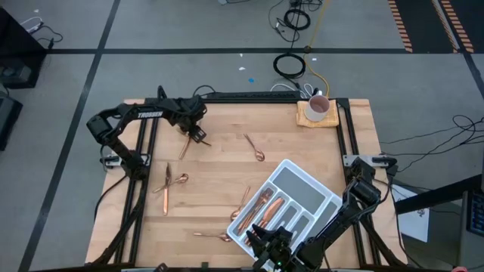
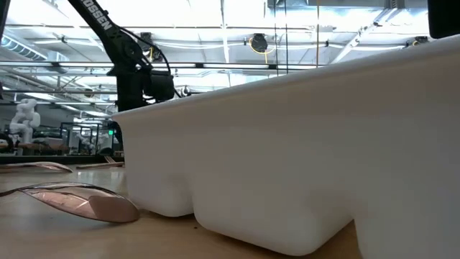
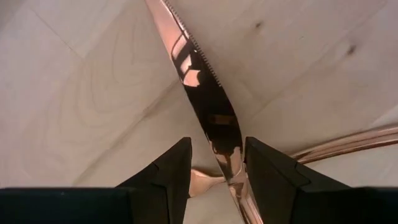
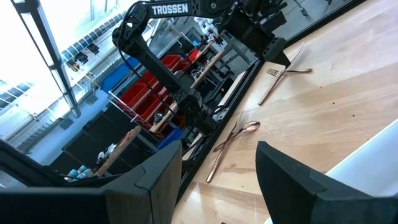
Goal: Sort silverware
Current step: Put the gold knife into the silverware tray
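White tray (image 1: 302, 183) holds several copper silverware (image 1: 266, 205).

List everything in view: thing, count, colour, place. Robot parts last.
Loose silverware: several pieces I cannot count exactly, copper, scattered over the table.
Knife: one, copper, between the left gripper's fingers at the table's far left.
Silverware in tray: a few pieces, copper, in its compartments.
Tray: one, white, near right of the table.
Mug: one, white, on a wooden coaster, far right corner.
Table: one, light wood.
Left gripper: black, open, astride the knife.
Right gripper: black, open, over the tray's near end.
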Controlling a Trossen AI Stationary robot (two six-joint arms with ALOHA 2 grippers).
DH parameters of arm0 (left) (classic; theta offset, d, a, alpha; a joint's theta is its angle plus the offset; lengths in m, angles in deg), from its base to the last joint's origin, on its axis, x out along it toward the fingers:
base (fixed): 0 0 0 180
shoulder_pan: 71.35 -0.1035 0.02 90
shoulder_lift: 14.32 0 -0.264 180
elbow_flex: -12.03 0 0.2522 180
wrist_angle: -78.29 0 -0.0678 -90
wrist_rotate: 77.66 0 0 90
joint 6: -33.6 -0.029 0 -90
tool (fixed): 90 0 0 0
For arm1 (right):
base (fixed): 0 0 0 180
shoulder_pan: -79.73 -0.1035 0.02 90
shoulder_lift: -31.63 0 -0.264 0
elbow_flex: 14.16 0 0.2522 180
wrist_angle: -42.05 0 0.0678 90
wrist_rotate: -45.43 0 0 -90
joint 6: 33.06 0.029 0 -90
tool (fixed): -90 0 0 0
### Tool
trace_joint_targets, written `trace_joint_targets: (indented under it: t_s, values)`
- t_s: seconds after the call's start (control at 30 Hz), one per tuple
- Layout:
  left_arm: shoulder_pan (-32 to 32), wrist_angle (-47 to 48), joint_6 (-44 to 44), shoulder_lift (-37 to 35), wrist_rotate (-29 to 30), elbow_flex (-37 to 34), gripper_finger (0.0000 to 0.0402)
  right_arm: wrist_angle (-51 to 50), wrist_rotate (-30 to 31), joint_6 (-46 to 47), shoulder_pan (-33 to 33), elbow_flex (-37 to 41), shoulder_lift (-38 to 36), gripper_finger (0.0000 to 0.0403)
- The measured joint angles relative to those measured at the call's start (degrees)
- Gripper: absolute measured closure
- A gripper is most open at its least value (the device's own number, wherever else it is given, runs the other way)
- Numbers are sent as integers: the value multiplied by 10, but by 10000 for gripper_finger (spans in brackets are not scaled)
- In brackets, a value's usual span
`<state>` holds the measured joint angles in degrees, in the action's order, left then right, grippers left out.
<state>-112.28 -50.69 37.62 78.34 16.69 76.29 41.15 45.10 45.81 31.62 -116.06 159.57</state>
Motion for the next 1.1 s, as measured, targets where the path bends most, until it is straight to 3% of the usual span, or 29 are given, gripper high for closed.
trace_joint_targets:
  t_s: [0.37,0.57,1.1]
  values:
    - [35,-35,2,0,6,-3,246,-4,0,0,0,0,0,211]
    - [40,-39,17,0,49,-3,246,-4,0,0,-4,0,0,211]
    - [40,-40,32,0,49,-5,246,-3,0,0,-7,0,0,211]
